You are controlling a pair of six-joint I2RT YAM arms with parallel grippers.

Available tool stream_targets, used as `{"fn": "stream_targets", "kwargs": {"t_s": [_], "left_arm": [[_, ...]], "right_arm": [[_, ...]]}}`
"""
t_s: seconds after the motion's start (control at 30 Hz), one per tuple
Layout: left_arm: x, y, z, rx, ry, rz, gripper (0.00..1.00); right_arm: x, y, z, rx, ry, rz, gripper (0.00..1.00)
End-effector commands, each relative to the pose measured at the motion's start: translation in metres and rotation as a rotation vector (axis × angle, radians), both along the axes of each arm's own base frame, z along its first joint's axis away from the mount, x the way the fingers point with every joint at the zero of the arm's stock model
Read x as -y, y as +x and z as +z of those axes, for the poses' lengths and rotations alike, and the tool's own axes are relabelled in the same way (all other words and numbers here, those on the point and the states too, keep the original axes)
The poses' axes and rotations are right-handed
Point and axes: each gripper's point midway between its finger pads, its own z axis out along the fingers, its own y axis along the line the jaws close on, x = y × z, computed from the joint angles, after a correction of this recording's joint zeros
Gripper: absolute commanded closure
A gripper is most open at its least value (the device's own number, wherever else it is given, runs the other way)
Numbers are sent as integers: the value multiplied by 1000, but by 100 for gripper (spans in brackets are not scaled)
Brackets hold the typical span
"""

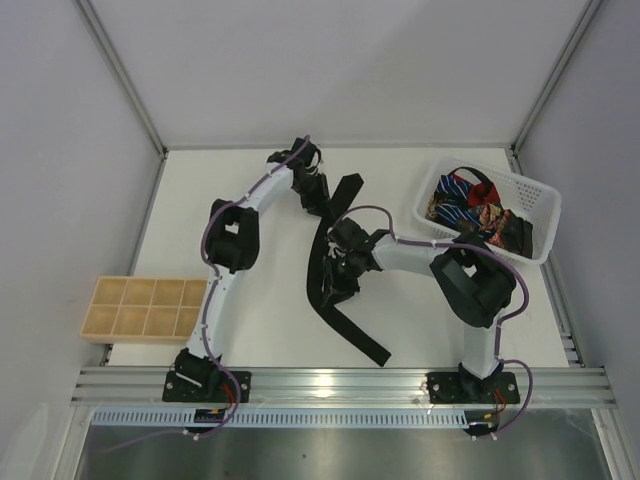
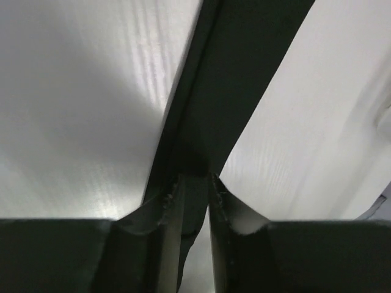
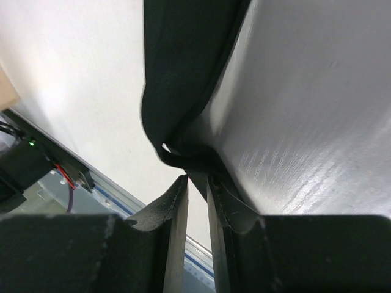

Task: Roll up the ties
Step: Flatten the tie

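Looking down, the white table (image 1: 270,330) has loads of open room at the far left and in the near middle. The white basket (image 1: 545,205) sits near the far right corner with the other ties (image 1: 470,200) bundled inside. The black tie (image 1: 350,330) snakes across the middle, its near end almost at the near edge. A wooden tray (image 1: 145,307) sits at the left edge. The right gripper (image 1: 338,275) is narrow, its tips nipping a fold mid-tie. The left gripper (image 1: 318,200) has the tie's far part between narrow jaws, but I can't tell if it's actually pinched.
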Motion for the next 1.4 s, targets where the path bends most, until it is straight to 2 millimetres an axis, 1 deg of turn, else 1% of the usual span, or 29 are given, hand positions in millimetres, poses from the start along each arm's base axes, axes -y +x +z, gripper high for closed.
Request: {"fn": "stream_targets", "kwargs": {"t_s": [0.0, 0.1, 0.17, 0.2, 0.23, 0.27, 0.3, 0.33, 0.37, 0.4, 0.43, 0.47, 0.5, 0.53, 0.57, 0.6, 0.63, 0.67, 0.7, 0.73, 0.83, 0.87, 0.9, 1.0, 1.1, 1.2, 1.27, 1.3, 1.37], "left_arm": [[-42, 29, 89, 175, -21, 72, 63], [-71, 29, 132, 239, -33, 115, 51], [-85, 25, 151, 265, -33, 135, 50], [-97, 21, 148, 249, -22, 153, 49], [-104, 15, 170, 287, -35, 162, 48], [-109, 10, 174, 290, -40, 168, 48], [-113, -2, 166, 260, -30, 170, 48], [-116, -12, 182, 290, -38, 168, 48], [-117, -17, 190, 316, -45, 171, 48], [-118, -33, 171, 265, -43, 170, 48], [-119, -46, 190, 306, -69, 172, 49], [-118, -56, 187, 299, -85, 171, 49], [-117, -69, 169, 262, -95, 178, 49], [-117, -79, 168, 261, -104, 179, 50], [-116, -89, 177, 282, -124, 178, 51], [-119, -105, 160, 239, -118, 178, 51], [-118, -113, 157, 229, -123, 174, 52], [-119, -122, 162, 243, -131, 168, 53], [-121, -134, 150, 206, -122, 170, 53], [-123, -139, 148, 202, -118, 170, 53], [-128, -159, 148, 206, -108, 172, 53], [-130, -162, 148, 209, -104, 174, 53], [-131, -169, 149, 210, -106, 173, 53], [-131, -179, 146, 189, -111, 169, 53], [-129, -186, 148, 183, -126, 165, 53], [-121, -192, 152, 180, -164, 145, 53], [-107, -199, 155, 168, -203, 108, 53], [-101, -201, 154, 168, -215, 96, 53], [-83, -209, 151, 150, -232, 53, 53]], "right_arm": [[-4, 33, 42, 127, 51, -37, 75], [8, 61, 71, 210, 60, -92, 75], [14, 80, 88, 251, 72, -128, 72], [26, 100, 88, 272, 51, -169, 71], [34, 108, 88, 287, 16, -156, 69], [34, 130, 101, 336, 11, -168, 65], [44, 149, 104, 368, -28, -198, 64], [47, 158, 87, 352, -75, -178, 63], [49, 172, 85, 385, -106, -186, 62], [42, 192, 105, 449, -95, -193, 61], [40, 201, 89, 451, -127, -166, 60], [36, 211, 91, 476, -125, -161, 60], [30, 228, 102, 524, -113, -165, 60], [26, 237, 104, 547, -113, -161, 61], [24, 244, 87, 541, -137, -144, 63], [22, 251, 87, 554, -140, -140, 64], [15, 261, 96, 593, -120, -139, 64], [11, 266, 84, 594, -127, -126, 64], [10, 270, 82, 612, -127, -111, 65], [7, 277, 83, 627, -123, -111, 65], [2, 285, 55, 617, -146, -71, 66], [-3, 291, 62, 645, -140, -70, 66], [-1, 295, 46, 635, -166, -66, 66], [1, 304, 36, 657, -205, -78, 67], [11, 308, 23, 659, -280, -87, 67], [28, 307, -1, 637, -376, -95, 67], [44, 311, -18, 619, -435, -107, 66], [50, 316, -19, 624, -450, -118, 65], [81, 327, -33, 603, -539, -171, 64]]}}
